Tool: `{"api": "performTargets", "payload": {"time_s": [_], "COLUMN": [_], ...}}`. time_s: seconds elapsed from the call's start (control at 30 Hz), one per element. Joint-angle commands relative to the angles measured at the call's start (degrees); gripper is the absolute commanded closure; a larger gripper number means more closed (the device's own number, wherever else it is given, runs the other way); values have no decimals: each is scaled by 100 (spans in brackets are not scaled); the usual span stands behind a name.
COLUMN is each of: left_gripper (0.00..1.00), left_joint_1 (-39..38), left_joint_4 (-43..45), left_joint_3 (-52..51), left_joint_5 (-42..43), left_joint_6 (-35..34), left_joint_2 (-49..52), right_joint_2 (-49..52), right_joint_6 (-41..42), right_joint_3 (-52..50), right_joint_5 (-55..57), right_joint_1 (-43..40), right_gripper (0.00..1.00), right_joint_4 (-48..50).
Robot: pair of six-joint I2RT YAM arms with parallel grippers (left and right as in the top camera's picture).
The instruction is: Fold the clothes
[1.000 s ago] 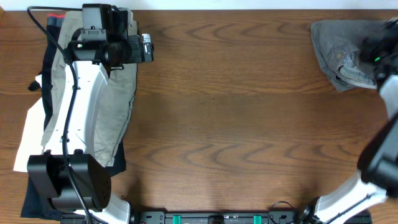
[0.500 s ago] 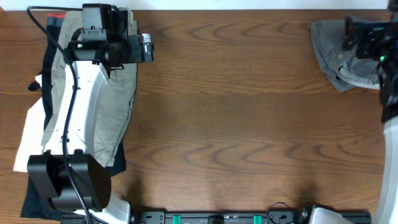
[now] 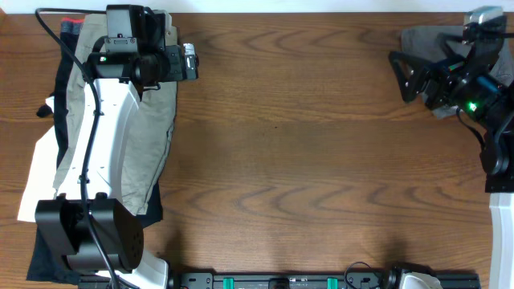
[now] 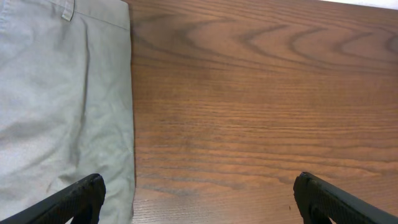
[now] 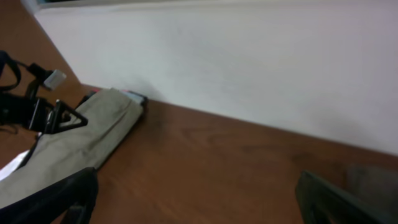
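Left gripper [image 3: 191,61] and right gripper [image 3: 404,76] found open, empty.
Bunched grey shorts [image 3: 419,42] could be snagged and dragged off the table [image 3: 321,160].

Khaki shorts [image 3: 152,136] atop dark garment [image 3: 62,96], white garment [image 3: 36,181]; wooden table [image 3: 305,160], left side.

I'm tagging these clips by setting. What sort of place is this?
Probably a robotics lab bench, not a home: two white-and-black robot arms mounted at the edge of a brown wood-grain table, a pile of garments topped by khaki-tan shorts, and a plain white wall behind.
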Motion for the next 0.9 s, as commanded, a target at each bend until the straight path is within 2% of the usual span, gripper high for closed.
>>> {"api": "performTargets", "payload": {"time_s": [0.0, 0.23, 0.3, 0.4, 0.6, 0.7, 0.87], "left_gripper": [2, 2, 2, 2, 2, 2, 2], "left_joint_1": [15, 15, 15, 13, 15, 15, 15], "left_joint_4": [4, 4, 4, 4, 4, 4, 4], "left_joint_3": [-39, -39, -39, -39, -39, -39, -39], "left_joint_5": [-52, -52, -52, -52, -52, -52, -52], "left_joint_6": [-4, -4, -4, -2, -4, -4, -4], "left_joint_2": [33, 33, 33, 33, 33, 33, 33], "right_joint_2": [-9, -98, -334, -929, -2608, -3427, -4516], "right_joint_6": [101, -74, -146, -717, -1700, -1650, -957], "right_joint_3": [9, -31, -164, -673, -2850, -4054, -5740], "right_joint_5": [-155, 1340, 1843, 2264, 2295, 2264, 2269], "right_joint_1": [31, 42, 42, 39, 20, 20, 22], "right_gripper": [1, 1, 1, 1, 1, 1, 1], "right_joint_4": [-256, -302, -295, -245, 667, 1421, 2389]}}
